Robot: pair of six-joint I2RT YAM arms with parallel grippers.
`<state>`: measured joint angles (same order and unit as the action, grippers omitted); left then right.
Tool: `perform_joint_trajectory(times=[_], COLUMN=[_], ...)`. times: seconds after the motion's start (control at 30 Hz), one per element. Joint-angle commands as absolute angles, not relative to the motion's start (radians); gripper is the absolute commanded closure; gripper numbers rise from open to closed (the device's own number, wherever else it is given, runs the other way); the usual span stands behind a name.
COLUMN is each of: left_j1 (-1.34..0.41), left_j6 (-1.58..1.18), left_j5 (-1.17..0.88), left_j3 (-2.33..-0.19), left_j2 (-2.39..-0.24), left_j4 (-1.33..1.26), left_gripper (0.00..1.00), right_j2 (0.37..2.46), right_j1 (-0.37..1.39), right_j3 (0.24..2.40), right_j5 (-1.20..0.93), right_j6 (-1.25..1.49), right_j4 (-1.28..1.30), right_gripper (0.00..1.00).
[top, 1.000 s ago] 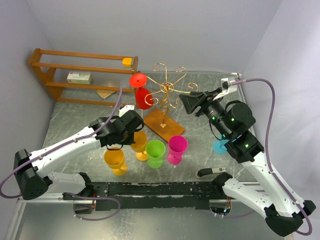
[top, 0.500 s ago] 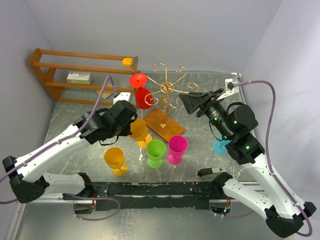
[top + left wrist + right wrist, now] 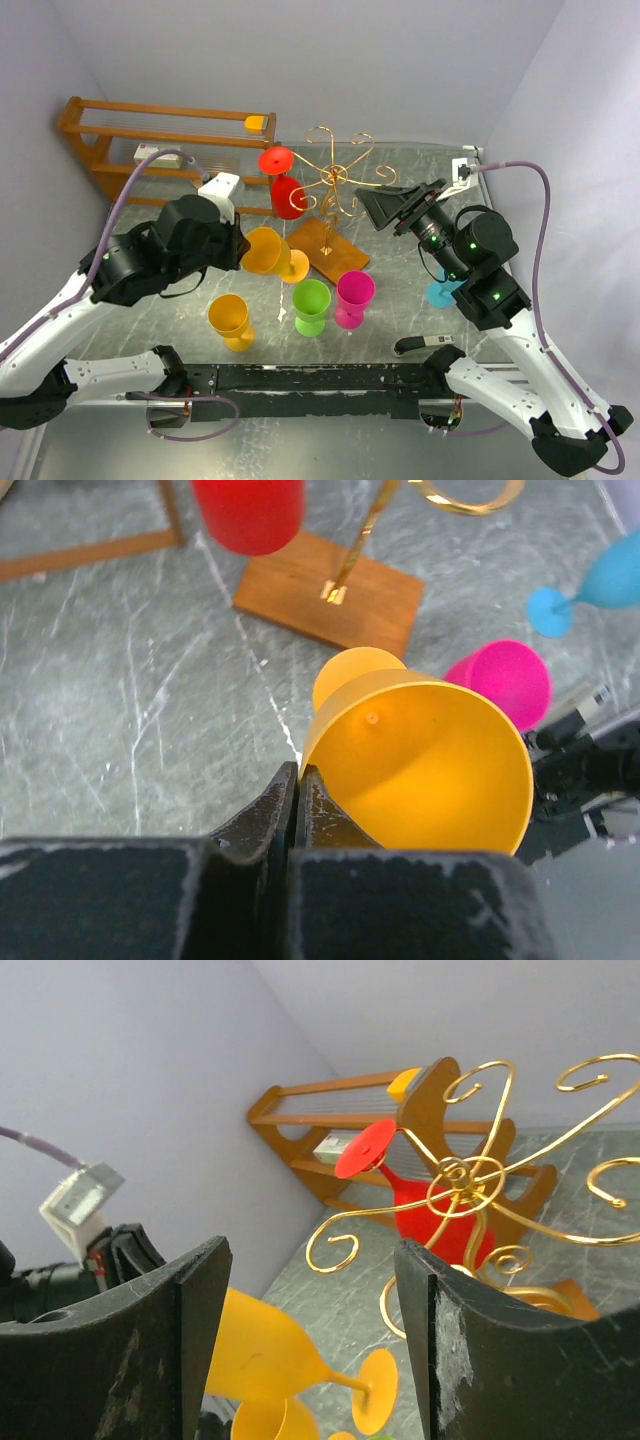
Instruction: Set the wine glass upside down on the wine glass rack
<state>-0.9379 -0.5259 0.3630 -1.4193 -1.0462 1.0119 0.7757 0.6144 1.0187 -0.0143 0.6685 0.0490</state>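
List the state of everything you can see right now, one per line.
left hand: shut on the held orange glass's rim
right hand: open, empty
held orange glass: in the air, tipped sideways
wine glass rack: upright, carrying one glass
red glass: hanging upside down on the rack
standing orange glass: upright, rim up
green glass: upright
pink glass: upright
blue glass: upright

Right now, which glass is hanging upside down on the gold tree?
The red wine glass: foot up, bowl down on the wine glass rack. No other glass hangs there.
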Motion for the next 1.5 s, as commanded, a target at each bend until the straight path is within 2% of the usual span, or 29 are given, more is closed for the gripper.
perform_joint_trajectory(times=[0.0,0.33,0.57,0.8,1.07,1.27,1.47], left_j1=[-0.933,-0.933,-0.933,-0.933,-0.934,-0.933,-0.933], left_j6=[-0.323,-0.189,-0.216,-0.232,-0.237,-0.188,-0.143], left_j5=[0.132,-0.293,-0.375,-0.312,-0.148,-0.010,0.004], left_j3=[-1.436,-1.437,-1.440,-1.457,-1.384,-1.301,-1.247], left_j2=[-0.981,-0.930,-0.954,-1.037,-1.046,-1.025,-1.022], left_j4=[0.876,0.637,0.435,0.269,-0.036,-0.229,-0.376], left_gripper=[0.93,0.93,0.93,0.93,0.93,0.93,0.93], right_j2=[0.759,0.739,0.732,0.765,0.724,0.746,0.794], right_j1=[0.611,0.611,0.612,0.612,0.611,0.611,0.611], right_j3=[1.029,1.014,1.053,1.134,1.159,1.217,1.300], right_j5=[-0.110,-0.098,-0.092,0.019,0.202,0.247,0.265], right_j6=[0.640,0.682,0.593,0.582,0.743,0.866,1.031], right_j4=[-0.006,-0.095,-0.143,-0.093,-0.035,0.045,0.192], right_gripper=[0.33,0.32,0.32,0.32,0.35,0.37,0.37])
